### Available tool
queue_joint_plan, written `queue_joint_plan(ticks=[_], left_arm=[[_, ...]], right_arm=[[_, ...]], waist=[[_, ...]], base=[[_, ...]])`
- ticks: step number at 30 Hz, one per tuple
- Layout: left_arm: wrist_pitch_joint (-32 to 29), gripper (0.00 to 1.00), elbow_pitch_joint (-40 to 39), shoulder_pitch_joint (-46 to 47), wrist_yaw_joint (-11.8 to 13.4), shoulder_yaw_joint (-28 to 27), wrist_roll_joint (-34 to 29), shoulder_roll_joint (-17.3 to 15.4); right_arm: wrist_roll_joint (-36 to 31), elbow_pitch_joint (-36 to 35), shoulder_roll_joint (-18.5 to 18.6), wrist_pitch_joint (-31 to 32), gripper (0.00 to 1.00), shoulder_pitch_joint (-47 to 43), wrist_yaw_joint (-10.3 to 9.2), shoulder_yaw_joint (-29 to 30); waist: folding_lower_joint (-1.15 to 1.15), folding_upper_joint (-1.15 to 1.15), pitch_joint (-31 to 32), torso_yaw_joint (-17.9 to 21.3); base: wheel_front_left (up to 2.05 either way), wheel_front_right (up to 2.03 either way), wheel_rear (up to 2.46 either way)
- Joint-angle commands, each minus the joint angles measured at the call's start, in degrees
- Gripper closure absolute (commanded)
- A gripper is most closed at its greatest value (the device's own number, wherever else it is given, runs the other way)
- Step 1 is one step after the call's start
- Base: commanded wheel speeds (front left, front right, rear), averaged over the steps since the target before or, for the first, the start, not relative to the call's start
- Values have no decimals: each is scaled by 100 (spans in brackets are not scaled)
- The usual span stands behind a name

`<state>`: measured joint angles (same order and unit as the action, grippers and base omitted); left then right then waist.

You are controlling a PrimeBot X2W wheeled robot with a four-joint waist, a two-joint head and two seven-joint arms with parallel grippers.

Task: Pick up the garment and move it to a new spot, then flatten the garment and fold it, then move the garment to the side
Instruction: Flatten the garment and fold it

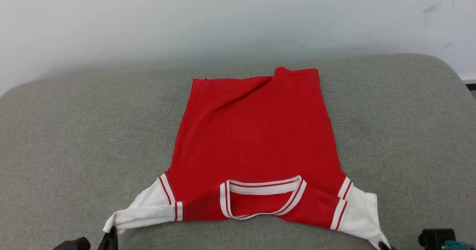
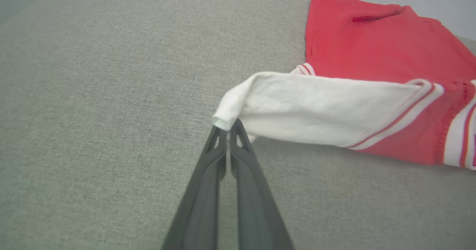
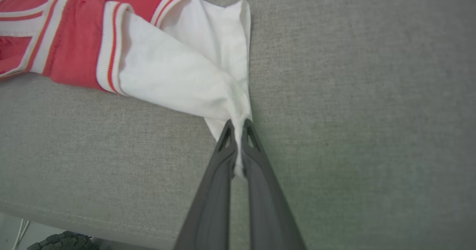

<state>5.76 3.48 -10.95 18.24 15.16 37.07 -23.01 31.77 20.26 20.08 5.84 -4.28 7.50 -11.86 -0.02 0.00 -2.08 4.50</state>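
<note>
The garment [image 1: 256, 138], a red T-shirt with white sleeves and striped trim, lies spread on the grey cushion with its collar toward me and its hem at the far side, slightly rumpled. My left gripper [image 2: 227, 129] is shut on the tip of one white sleeve [image 2: 316, 105]; it shows at the lower left of the head view as the left gripper [image 1: 110, 235]. My right gripper [image 3: 238, 125] is shut on the tip of the other white sleeve [image 3: 186, 79], pinching the cloth between its fingers; it sits at the bottom right as the right gripper [image 1: 383, 245].
The grey fabric cushion [image 1: 74, 138] runs wide on both sides of the shirt, against a white wall [image 1: 223, 19]. Its front seam edge [image 3: 74, 214] lies close to my right gripper, with a dark shoe-like thing [image 3: 63, 242] below it.
</note>
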Motion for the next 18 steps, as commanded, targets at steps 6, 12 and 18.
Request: queue_joint_plan(ticks=[6,12,18], left_arm=[[30,100,-204,145,21,117,-110,20],[71,100,-364,390,-32,248,-240,38],[156,100,-610,668,-25,343,-416,39]], right_arm=[[-600,-779,-441,687,0,-608,-2,663],[-714,-1498,-582,716,0,-156,-2,1175],[-579,-1229,-568,681,0,1081,-2,1790]], waist=[[2,0,-117,-160],[2,0,-262,-323],[2,0,-617,-548]], base=[[0,0,0],[0,0,0],[0,0,0]])
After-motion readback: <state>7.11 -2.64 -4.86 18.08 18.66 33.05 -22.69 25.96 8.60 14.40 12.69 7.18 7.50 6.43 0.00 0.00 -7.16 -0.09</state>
